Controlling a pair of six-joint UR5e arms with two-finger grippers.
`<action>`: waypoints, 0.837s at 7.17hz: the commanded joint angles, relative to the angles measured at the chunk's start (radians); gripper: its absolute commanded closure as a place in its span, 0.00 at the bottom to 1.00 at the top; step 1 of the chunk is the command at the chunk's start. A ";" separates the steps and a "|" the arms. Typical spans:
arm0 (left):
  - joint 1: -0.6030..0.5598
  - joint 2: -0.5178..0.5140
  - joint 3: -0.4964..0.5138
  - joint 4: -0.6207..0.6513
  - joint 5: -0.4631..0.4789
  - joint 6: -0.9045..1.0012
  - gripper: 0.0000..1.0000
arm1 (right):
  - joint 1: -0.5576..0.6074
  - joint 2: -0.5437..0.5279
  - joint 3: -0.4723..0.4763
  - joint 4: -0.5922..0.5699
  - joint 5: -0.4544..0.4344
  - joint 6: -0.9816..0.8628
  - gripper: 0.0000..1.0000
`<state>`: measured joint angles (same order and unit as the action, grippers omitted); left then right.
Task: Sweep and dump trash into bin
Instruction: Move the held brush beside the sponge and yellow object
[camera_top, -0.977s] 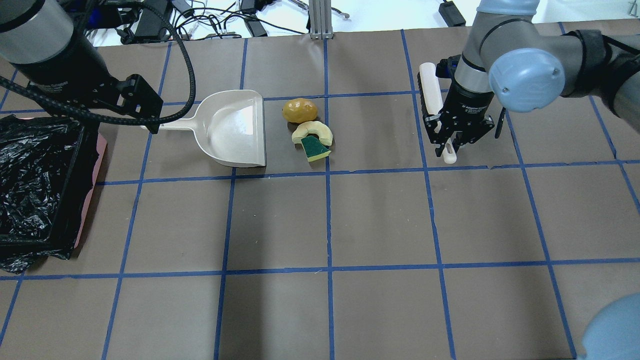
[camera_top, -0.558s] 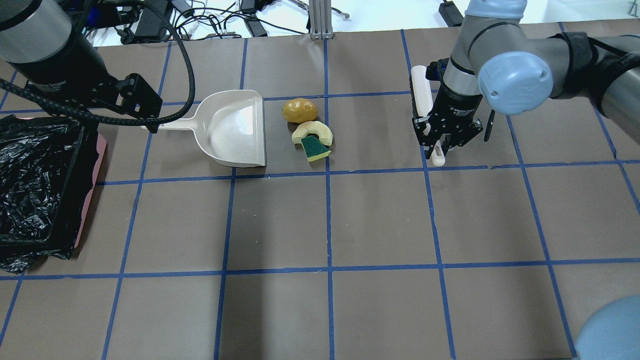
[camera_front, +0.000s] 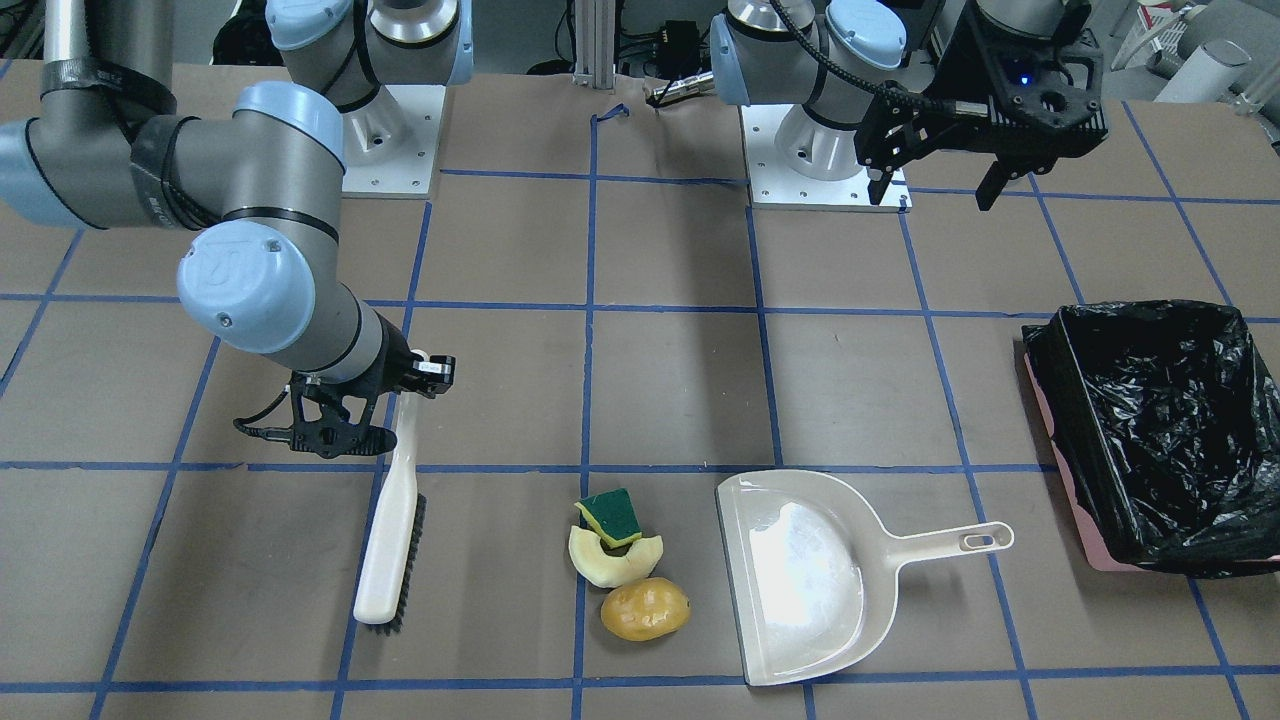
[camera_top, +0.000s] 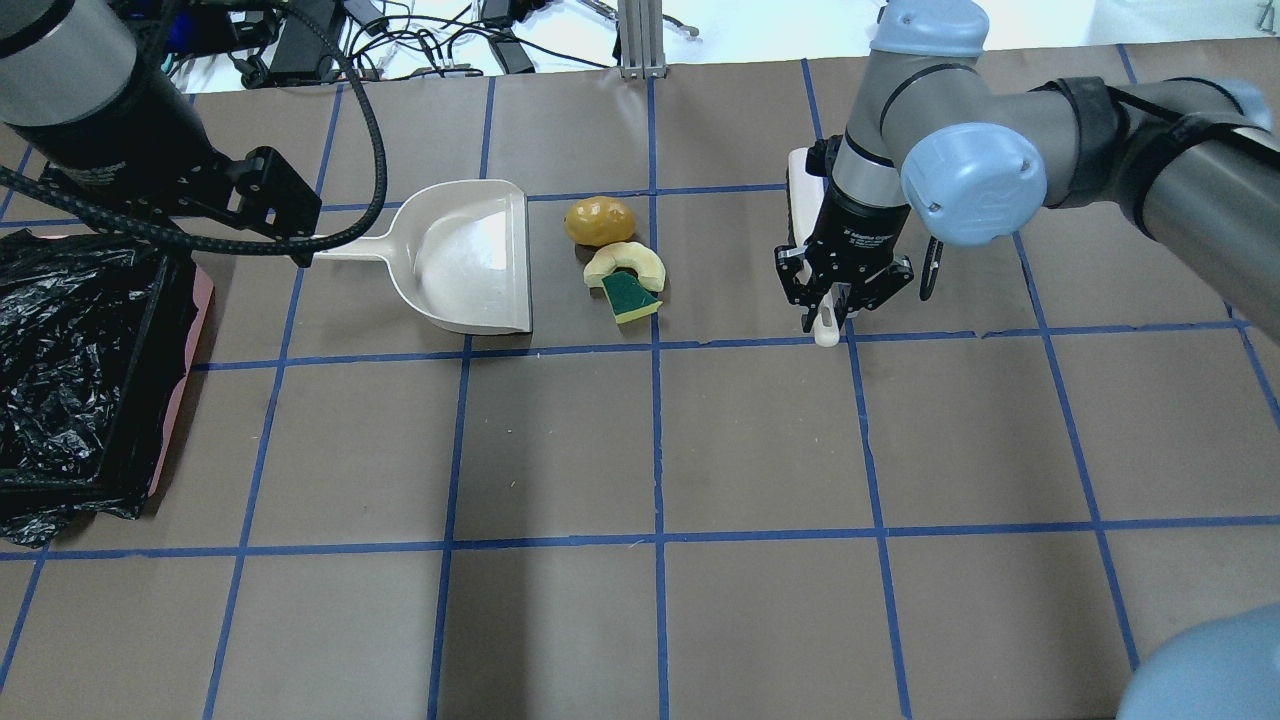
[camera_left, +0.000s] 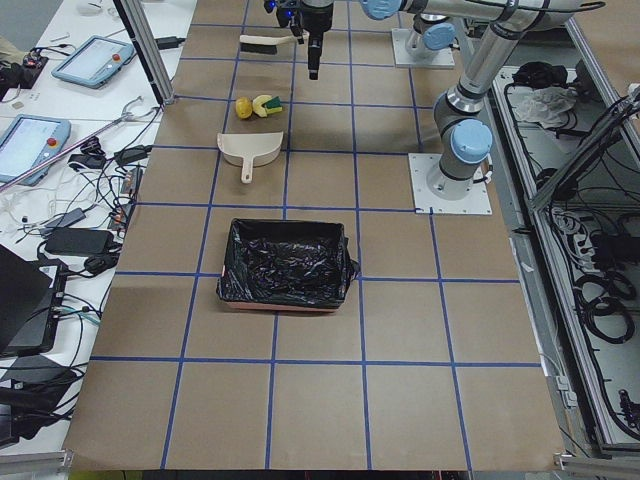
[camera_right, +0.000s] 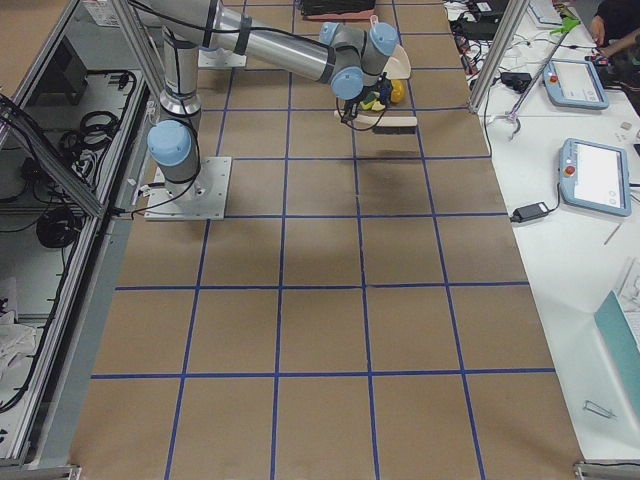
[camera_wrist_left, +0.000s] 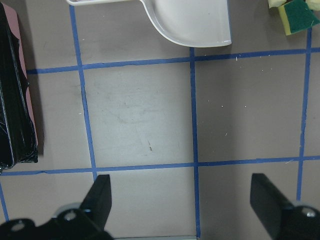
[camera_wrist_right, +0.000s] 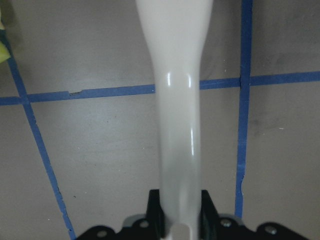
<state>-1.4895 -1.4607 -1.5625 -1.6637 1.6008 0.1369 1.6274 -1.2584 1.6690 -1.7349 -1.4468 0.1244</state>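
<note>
The trash lies in a tight cluster: a green-topped sponge piece (camera_top: 630, 296) (camera_front: 610, 515), a pale crescent fruit slice (camera_top: 628, 262) (camera_front: 612, 566) and a potato-like lump (camera_top: 600, 220) (camera_front: 645, 608). The beige dustpan (camera_top: 470, 258) (camera_front: 800, 575) lies flat just left of them in the overhead view, mouth toward them. The bin (camera_top: 150, 340) (camera_front: 1060, 400), pink with a black bag, stands at the far left. My right gripper (camera_top: 838, 305) (camera_front: 385, 415) is shut on the handle of the beige brush (camera_front: 390, 530) (camera_wrist_right: 180, 125), right of the trash. My left gripper (camera_front: 935, 185) (camera_wrist_left: 182, 200) is open, empty, held high.
The brown table has blue tape grid lines. Cables and power bricks (camera_top: 420, 40) lie beyond its far edge. A metal post (camera_top: 640, 40) stands at the far middle. The left wrist view shows the dustpan (camera_wrist_left: 190, 22) and the bin (camera_wrist_left: 15, 100) edge.
My right gripper has carried the brush leftward toward the trash. The left arm, dustpan and trash have hardly moved.
</note>
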 joint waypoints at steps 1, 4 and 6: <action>0.000 0.005 -0.002 -0.004 0.002 0.001 0.00 | 0.034 0.001 0.000 -0.003 0.000 0.041 1.00; 0.000 0.011 -0.005 -0.004 0.001 0.001 0.00 | 0.055 0.007 -0.002 -0.006 0.020 0.067 1.00; 0.000 0.014 -0.005 -0.013 0.002 0.001 0.00 | 0.083 0.017 -0.005 -0.008 0.022 0.090 1.00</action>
<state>-1.4895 -1.4479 -1.5674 -1.6736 1.6025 0.1379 1.6938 -1.2459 1.6662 -1.7420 -1.4270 0.1979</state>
